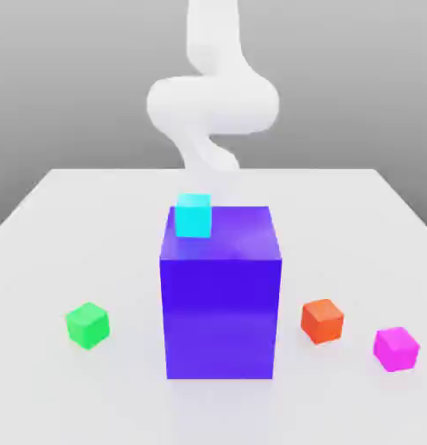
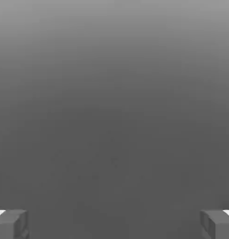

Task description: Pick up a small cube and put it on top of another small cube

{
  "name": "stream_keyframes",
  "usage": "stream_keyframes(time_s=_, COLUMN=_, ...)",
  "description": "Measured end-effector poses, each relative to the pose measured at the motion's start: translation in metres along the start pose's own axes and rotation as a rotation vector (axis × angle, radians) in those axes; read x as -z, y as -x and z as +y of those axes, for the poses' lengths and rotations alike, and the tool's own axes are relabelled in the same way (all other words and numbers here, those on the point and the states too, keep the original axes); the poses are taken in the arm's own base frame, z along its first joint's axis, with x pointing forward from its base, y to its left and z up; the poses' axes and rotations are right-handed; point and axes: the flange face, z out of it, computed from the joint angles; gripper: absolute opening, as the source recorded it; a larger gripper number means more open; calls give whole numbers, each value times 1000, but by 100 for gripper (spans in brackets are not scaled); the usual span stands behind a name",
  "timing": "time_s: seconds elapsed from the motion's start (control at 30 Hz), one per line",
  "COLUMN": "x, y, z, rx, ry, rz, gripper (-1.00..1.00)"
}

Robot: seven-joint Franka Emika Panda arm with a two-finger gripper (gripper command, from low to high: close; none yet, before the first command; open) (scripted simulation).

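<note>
Now my claw (image 2: 114,224) (spread wide, empty) must reach the pink cube (image 1: 396,348), then carry it to the green cube (image 1: 87,325).

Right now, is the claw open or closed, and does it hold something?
Claw: open, holding nothing.

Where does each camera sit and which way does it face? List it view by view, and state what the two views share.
Exterior view: off the arm, raised in front of the white table, looking down on it, facing the big blue-violet block with the cyan cube on top, the green cube, orange-red cube and magenta cube; the white arm rises behind the block.
Hand view: on the hand, facing plain grey background; two fingertips stand far apart, open.
Shared: no object; both show only parts of the robot.
</note>
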Motion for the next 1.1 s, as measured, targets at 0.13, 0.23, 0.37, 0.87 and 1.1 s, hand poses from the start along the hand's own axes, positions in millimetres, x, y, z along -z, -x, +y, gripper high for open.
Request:
stream_keyframes(time_s=0.13, x=-83, y=43, z=-28, rx=256, ry=57, rz=-104, gripper=0)
stream_keyframes(time_s=0.23, x=-139, y=84, z=-42, rx=444, ry=81, rz=-187, gripper=0)
stream_keyframes(time_s=0.37, x=-204, y=149, z=-51, rx=696, ry=88, rz=-307, gripper=0)
stream_keyframes(time_s=0.87, x=-337, y=438, z=-1, rx=1542, ry=-128, rz=-786, gripper=0)
stream_keyframes(time_s=1.1, x=-376, y=472, z=23, rx=1561, ry=-138, rz=-799, gripper=-100)
